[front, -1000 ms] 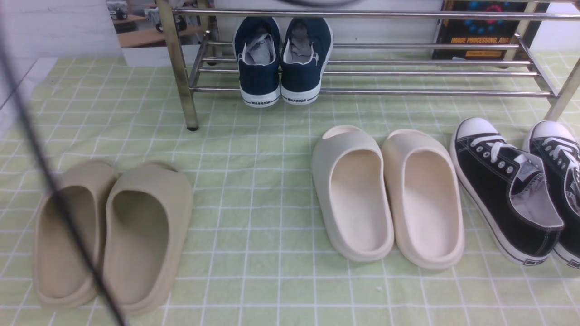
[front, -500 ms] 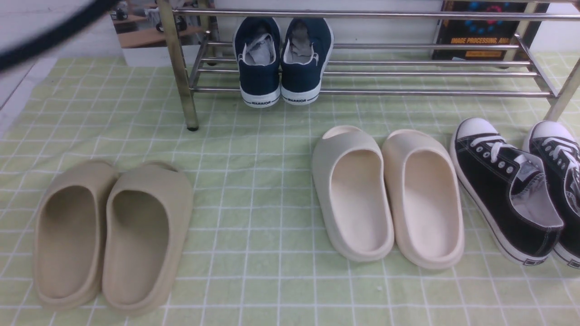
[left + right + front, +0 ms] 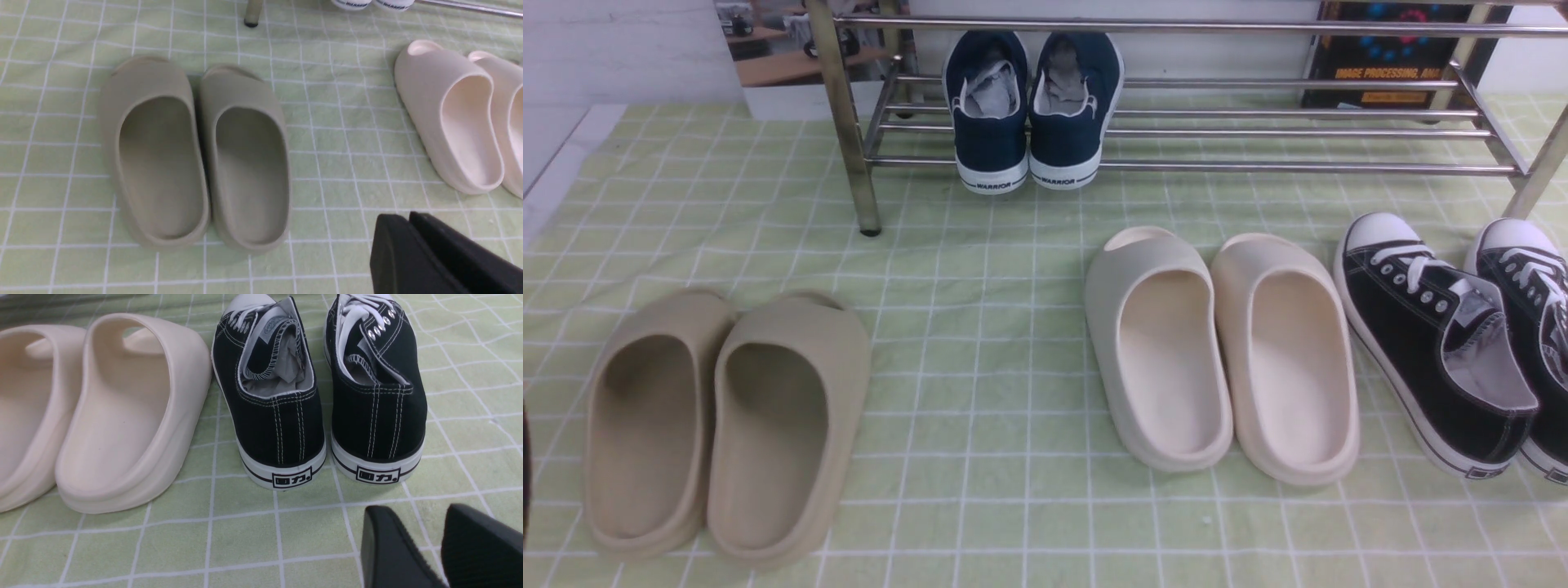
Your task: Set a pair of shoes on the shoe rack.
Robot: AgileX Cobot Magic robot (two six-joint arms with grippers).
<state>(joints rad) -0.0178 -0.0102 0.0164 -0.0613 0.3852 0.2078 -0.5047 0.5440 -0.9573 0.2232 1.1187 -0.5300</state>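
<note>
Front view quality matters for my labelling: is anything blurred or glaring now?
Front view: sharp and evenly lit; slight glints on the shoe rack; navy shoes legible. Left wrist view: slightly soft, left gripper blurred. Right wrist view: crisp, right gripper near-field soft.

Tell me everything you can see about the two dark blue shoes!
The pair of shoes is navy-blue canvas with white rubber soles and pale lining, "WARRIOR" printed on each heel. Something grey and crumpled shows inside each. They stand upright, side by side and touching, on the lower chrome tubes of the shoe rack, near its left end, heels toward the camera and jutting past the front tube. No gripper is touching them.
</note>
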